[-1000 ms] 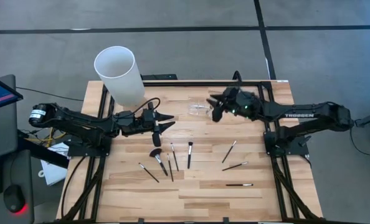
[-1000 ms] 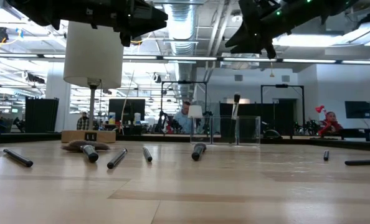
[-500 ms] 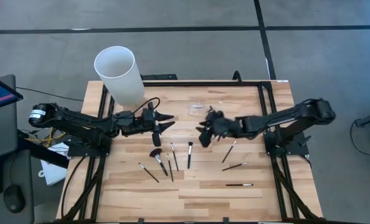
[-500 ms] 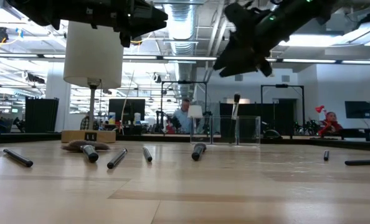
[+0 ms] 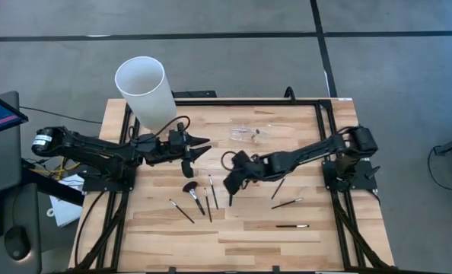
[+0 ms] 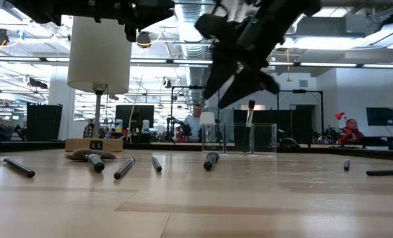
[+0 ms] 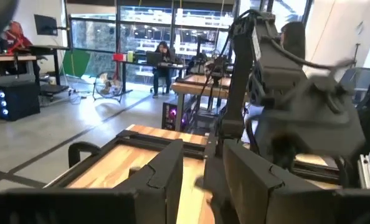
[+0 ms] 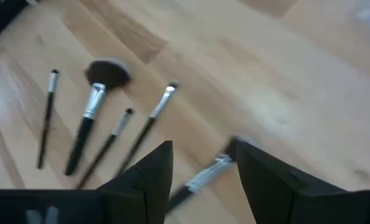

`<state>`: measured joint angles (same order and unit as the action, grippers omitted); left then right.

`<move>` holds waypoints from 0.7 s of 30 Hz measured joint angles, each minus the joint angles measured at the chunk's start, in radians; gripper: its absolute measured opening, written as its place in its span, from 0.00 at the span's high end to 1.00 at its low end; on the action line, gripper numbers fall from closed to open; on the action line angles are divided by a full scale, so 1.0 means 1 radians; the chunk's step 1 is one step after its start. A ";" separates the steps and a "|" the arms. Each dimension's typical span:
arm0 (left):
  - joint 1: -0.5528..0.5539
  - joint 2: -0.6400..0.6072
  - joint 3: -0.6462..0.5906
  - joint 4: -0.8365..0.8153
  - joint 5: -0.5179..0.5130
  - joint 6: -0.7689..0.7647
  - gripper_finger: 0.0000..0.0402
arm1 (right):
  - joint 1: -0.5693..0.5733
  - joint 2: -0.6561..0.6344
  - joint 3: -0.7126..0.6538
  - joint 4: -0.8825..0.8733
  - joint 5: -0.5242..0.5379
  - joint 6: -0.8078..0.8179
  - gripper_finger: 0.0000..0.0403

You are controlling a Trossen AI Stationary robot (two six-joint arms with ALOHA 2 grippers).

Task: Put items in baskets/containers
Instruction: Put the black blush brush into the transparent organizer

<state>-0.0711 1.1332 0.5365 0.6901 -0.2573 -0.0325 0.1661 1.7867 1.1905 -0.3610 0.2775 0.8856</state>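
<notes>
Brushes (image 5: 203, 199) lying scattered at lower centre of the high view; one (image 8: 200, 177) partly hiding between the right gripper's (image 5: 232, 181) parted fingers, blurred. Holder (image 5: 245, 134) barely showing, clear, upper centre, one brush (image 6: 251, 119) standing in it. Having swung from beside the holder down and left, now hovering over the brushes. Left gripper (image 5: 198, 148) waiting left of centre, fingers apart, gripping nothing.

Brush (image 8: 200, 177) handle behind right gripper (image 8: 200, 168)
</notes>
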 joint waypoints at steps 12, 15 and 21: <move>-0.022 0.020 0.000 -0.019 0.190 -0.006 0.72 | 0.024 0.166 0.095 -0.083 -0.017 0.174 0.63; -0.034 0.022 0.000 -0.017 0.209 -0.006 0.72 | 0.031 0.181 0.102 -0.082 -0.017 0.224 0.62; -0.052 0.022 0.000 -0.017 0.210 0.001 0.72 | 0.048 0.199 0.099 -0.102 0.003 0.304 0.62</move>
<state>-0.1230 1.1549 0.5363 0.6735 -0.0471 -0.0319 0.2137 1.9858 1.2893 -0.4629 0.2807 1.1893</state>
